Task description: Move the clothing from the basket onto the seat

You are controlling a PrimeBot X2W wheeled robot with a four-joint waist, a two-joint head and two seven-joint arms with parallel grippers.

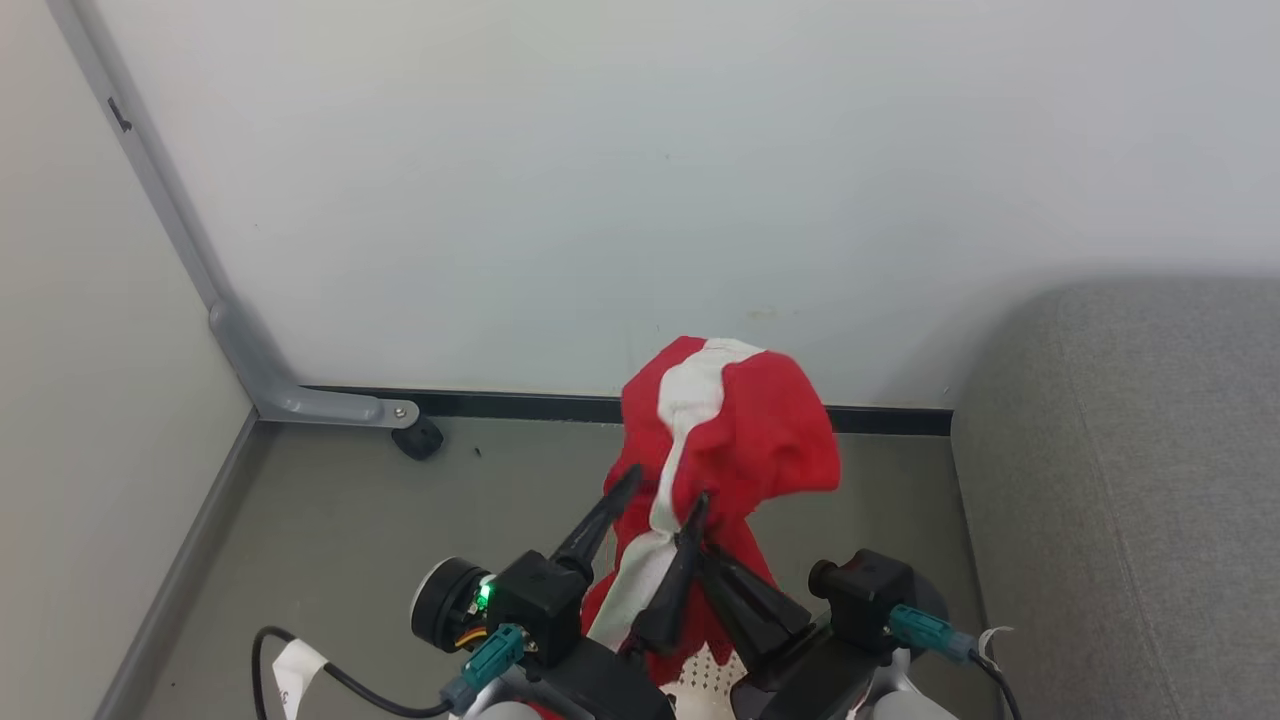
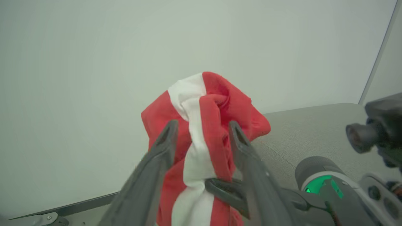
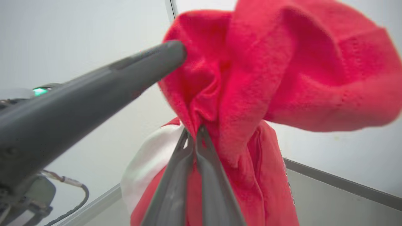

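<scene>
The clothing (image 1: 740,430), a red garment with a white stripe, is bunched and held up in the air in front of the wall. My right gripper (image 1: 708,550) is shut on a fold of it, and in the right wrist view its tips (image 3: 193,130) pinch the red fabric (image 3: 282,69). My left gripper (image 2: 203,125) is open. Its two fingers (image 2: 169,131) stand on either side of the clothing (image 2: 201,106), just above the right gripper (image 2: 211,185). The grey seat (image 1: 1120,480) lies to the right. A white perforated patch (image 1: 700,685) shows under the cloth; I cannot tell whether it is the basket.
A white wall with a dark skirting (image 1: 520,405) stands close ahead. A grey metal frame leg with a black caster (image 1: 418,438) sits at the left corner. Grey floor (image 1: 400,520) runs between the frame and the seat. A black cable (image 1: 340,680) hangs by my left arm.
</scene>
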